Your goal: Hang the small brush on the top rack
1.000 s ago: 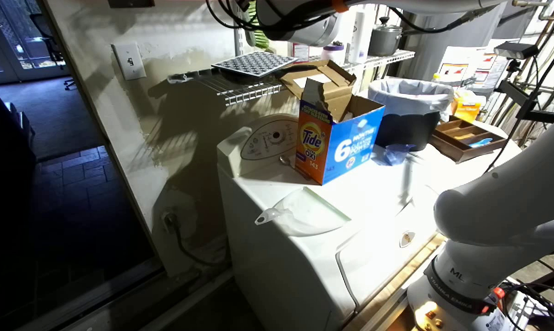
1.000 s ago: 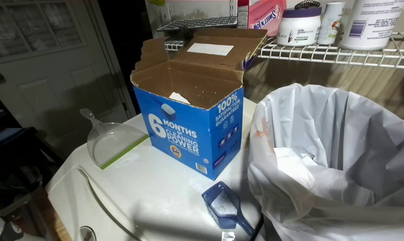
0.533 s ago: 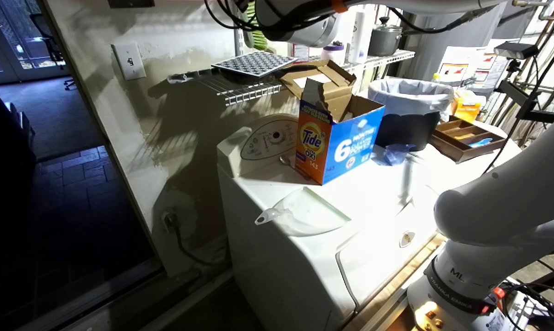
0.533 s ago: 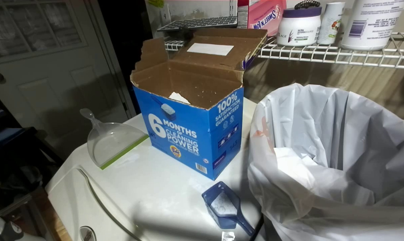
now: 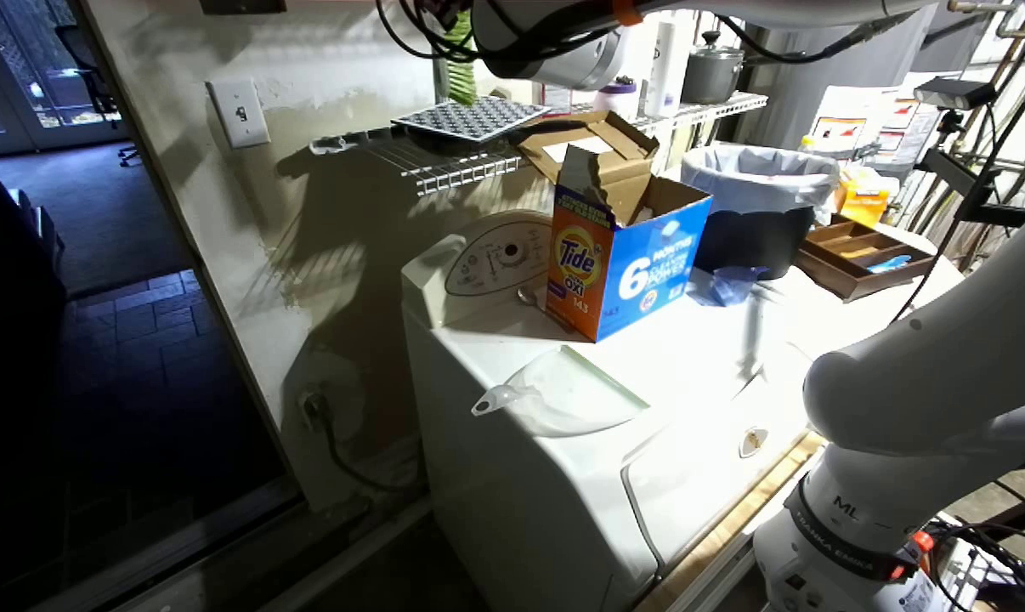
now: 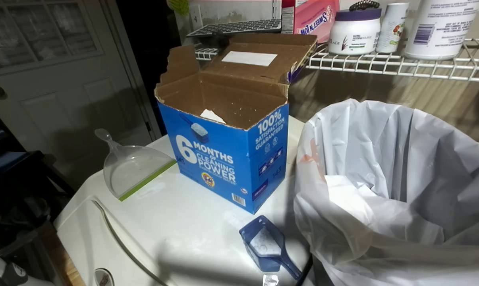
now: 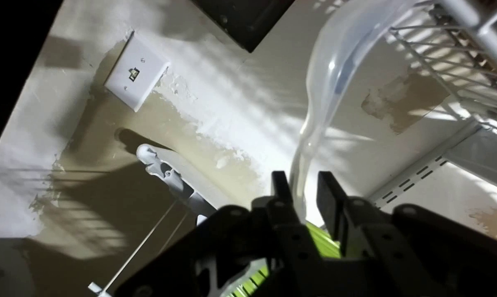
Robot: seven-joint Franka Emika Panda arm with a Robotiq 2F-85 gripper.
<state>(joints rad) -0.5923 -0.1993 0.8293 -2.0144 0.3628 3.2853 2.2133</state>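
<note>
The small brush, with a clear handle point(image 7: 327, 82) and green bristles point(image 7: 324, 243), runs through my gripper point(image 7: 302, 175) in the wrist view. The fingers stand apart around the lower handle, a bright gap showing on its right side, so they do not pinch it. Above, the handle's upper end crosses the picture near the wire top rack point(image 7: 446, 49); whether it is hooked there I cannot tell. Bristles point(image 5: 461, 64) hang down beside the wall in an exterior view, and a green tip point(image 6: 179, 6) shows in an exterior view. My gripper is mostly cut off or hidden there.
A lower wire rack point(image 5: 470, 178) holds a checkered panel point(image 5: 474, 117), just under the bristles. Its end bracket point(image 7: 170, 173) juts out in the wrist view. Below stand an open detergent box point(image 5: 631, 246) and a clear dustpan point(image 5: 563, 395) on the washer point(image 5: 512, 493).
The brush has swung: its bristles hang straighter, lower and further left in an exterior view, and more green shows in an exterior view. The arm itself has barely moved.
</note>
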